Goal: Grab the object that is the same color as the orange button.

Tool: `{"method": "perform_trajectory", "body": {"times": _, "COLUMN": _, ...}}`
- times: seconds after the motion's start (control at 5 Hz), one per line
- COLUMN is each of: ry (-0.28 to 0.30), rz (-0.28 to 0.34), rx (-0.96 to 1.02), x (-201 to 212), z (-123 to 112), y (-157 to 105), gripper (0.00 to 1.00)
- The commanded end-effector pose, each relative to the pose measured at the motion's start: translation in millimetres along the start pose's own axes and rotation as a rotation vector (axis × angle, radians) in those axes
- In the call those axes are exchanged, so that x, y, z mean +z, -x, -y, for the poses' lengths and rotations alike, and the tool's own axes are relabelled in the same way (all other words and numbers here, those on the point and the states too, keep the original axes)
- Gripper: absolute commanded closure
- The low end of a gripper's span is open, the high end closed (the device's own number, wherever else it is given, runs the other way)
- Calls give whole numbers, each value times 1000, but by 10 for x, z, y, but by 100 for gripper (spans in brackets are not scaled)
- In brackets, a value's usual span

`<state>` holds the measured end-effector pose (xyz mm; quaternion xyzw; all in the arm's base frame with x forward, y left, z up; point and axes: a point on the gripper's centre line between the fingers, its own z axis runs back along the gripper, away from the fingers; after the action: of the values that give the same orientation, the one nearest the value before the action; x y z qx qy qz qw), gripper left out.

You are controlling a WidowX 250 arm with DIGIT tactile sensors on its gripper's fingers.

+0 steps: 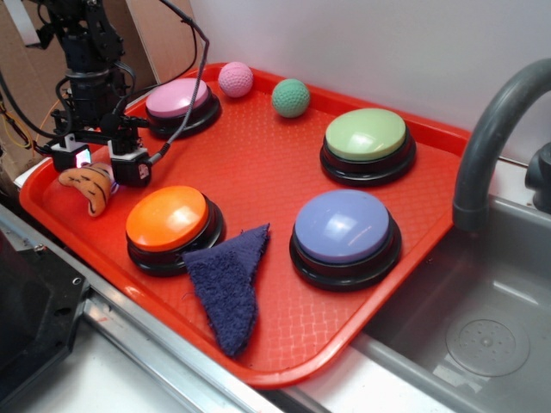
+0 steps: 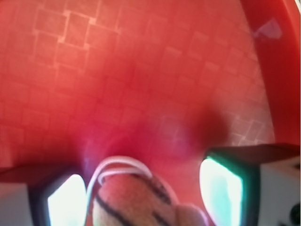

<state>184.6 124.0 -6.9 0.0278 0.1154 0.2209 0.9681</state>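
Below, jaws spread apart around curved, dark-striped orange plush toy (image 1: 89, 186); waffle-textured red plastic tray (image 1: 284, 163).

Exterior view: we look down at slant from front of red tray (image 1: 284, 163), moderately near, whole tray in frame, sink (image 1: 482, 335) at right edge. Wrist view: we look straight down from between gripper (image 2: 141, 197) fingers (image 2: 221, 188), very close, blurred. Both views share tray's left corner patch where striped orange toy (image 1: 89, 185) (image 2: 136, 202) lies.
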Motion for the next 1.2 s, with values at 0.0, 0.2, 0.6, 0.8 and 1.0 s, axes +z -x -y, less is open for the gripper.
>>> {"method": "perform_trajectory", "body": {"times": 0.0, "ry": 0, "rz": 0, "rx": 0, "x": 0, "z": 0, "y": 0, "gripper": 100}}
{"method": "perform_trajectory", "body": {"times": 0.2, "ry": 25, "rz": 7, "rx": -4, "x": 111, "z": 11, "y": 52, "gripper": 100}}
{"method": "perform_trajectory", "body": {"times": 0.6, "ry": 145, "rz": 88, "rx": -70, "x": 829, "z": 117, "y": 90, "gripper": 100}}
{"method": "perform_trajectory", "body": {"times": 0.8, "ry": 207, "rz": 115, "rx": -237, "x": 1379, "z": 244, "y": 51, "gripper": 100}}
{"method": "perform_trajectory", "body": {"times": 1.0, "ry": 127, "rz": 101, "rx": -355, "x": 1844, "z": 309, "y": 70, "gripper": 100}}
